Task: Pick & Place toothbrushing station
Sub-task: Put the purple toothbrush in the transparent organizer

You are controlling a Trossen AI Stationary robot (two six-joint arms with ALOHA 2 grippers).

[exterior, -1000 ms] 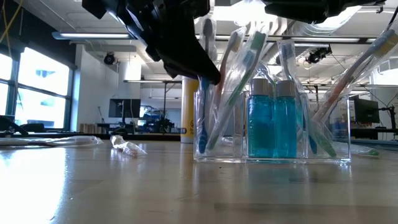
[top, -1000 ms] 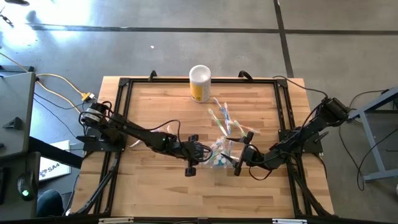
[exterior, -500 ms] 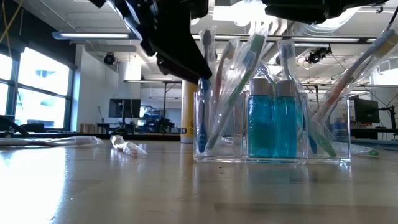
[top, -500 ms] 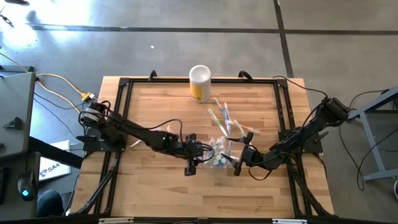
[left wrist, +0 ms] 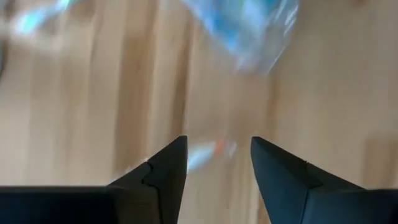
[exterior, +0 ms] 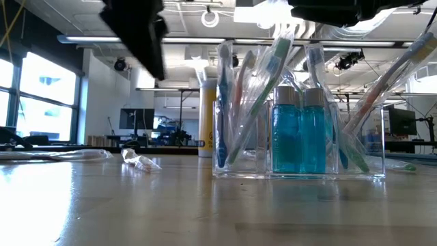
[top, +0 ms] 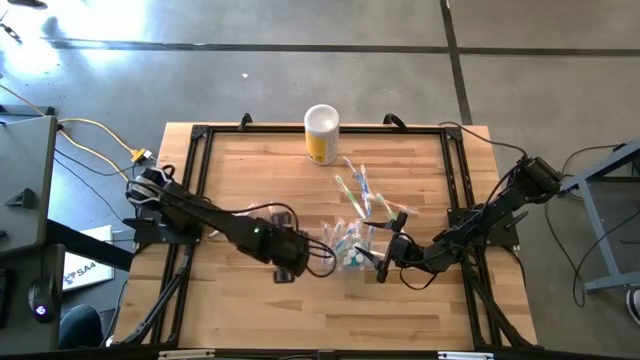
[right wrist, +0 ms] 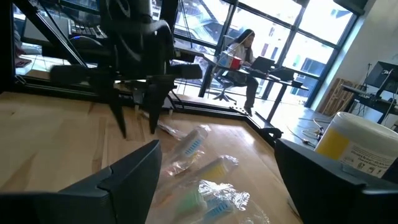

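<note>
Near the front of the wooden bench [top: 250,180] stands a clear holder [exterior: 299,140]. It is full of toothbrushes [exterior: 223,102], and two teal bottles [exterior: 299,133] stand up in its middle part.

The left pincer [top: 290,262] hangs just beside the holder, on its left. Its two fingers [left wrist: 163,171] are apart and hold nothing. The right pincer [top: 385,255] sits at the holder's other side. Its fingers are wide apart too, and I cannot tell if they touch the holder.

A little farther back, more toothbrushes in crinkly clear wrappers [top: 365,195] lie loose on the bench. I think the step now is picking the next loose brush to put in the holder. The next move needs the left pincer to reach a brush left of the holder.

Farthest back, a yellow can with a white lid [top: 321,133] stands by the bench's far edge. The left half of the bench has lots of open room.
</note>
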